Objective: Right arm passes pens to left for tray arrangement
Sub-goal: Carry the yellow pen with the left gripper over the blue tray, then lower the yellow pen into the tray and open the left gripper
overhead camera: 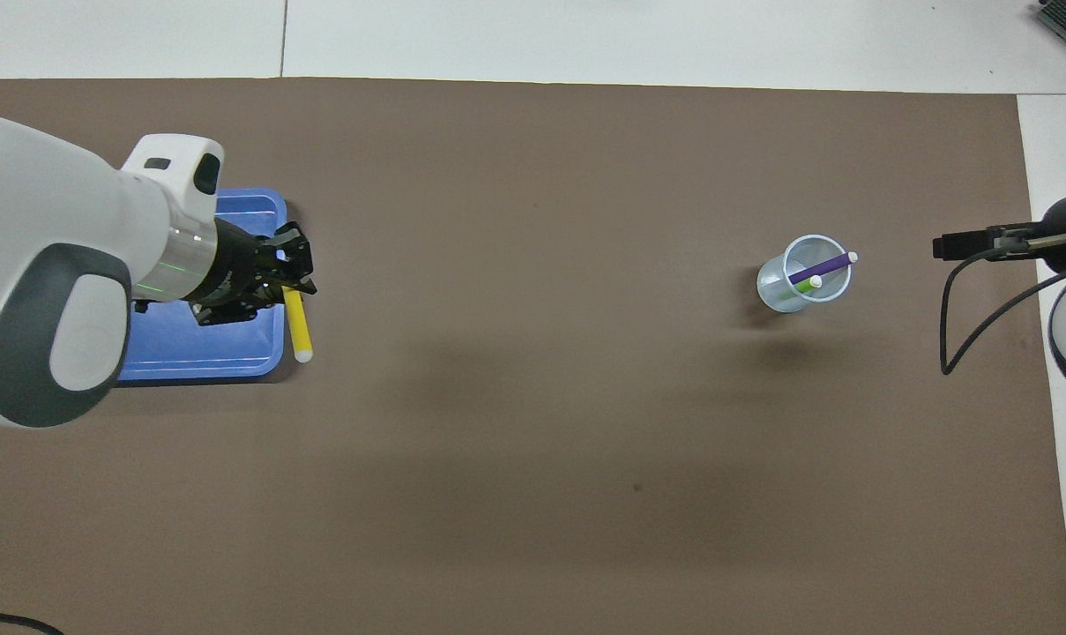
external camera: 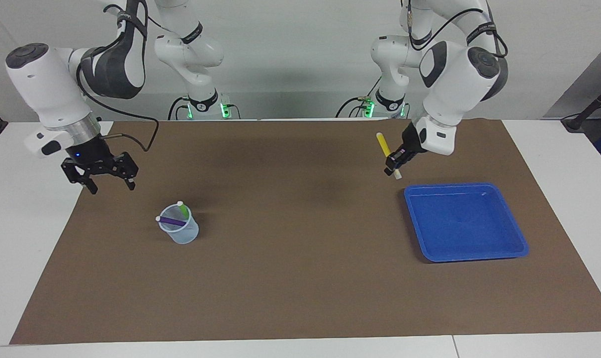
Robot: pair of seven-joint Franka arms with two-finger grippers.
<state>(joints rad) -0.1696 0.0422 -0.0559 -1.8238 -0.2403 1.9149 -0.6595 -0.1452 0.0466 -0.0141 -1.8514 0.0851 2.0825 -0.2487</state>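
Observation:
My left gripper point(external camera: 394, 166) point(overhead camera: 291, 287) is shut on the lower end of the yellow pen point(external camera: 383, 144) point(overhead camera: 299, 324), which hangs tilted in the air over the mat just beside the blue tray point(external camera: 465, 221) point(overhead camera: 233, 351), at the tray's corner nearest the robots. The purple pen point(external camera: 171, 221) point(overhead camera: 820, 267) and the green pen point(external camera: 183, 209) point(overhead camera: 803, 285) stand in the clear cup point(external camera: 180, 226) point(overhead camera: 802, 285). My right gripper point(external camera: 109, 181) point(overhead camera: 945, 246) is open with nothing in it, raised over the mat's edge at the right arm's end.
A brown mat point(external camera: 300, 278) point(overhead camera: 533, 459) covers most of the white table point(external camera: 17, 238). A black cable point(external camera: 136, 132) point(overhead camera: 960, 309) loops from the right wrist. The tray holds nothing.

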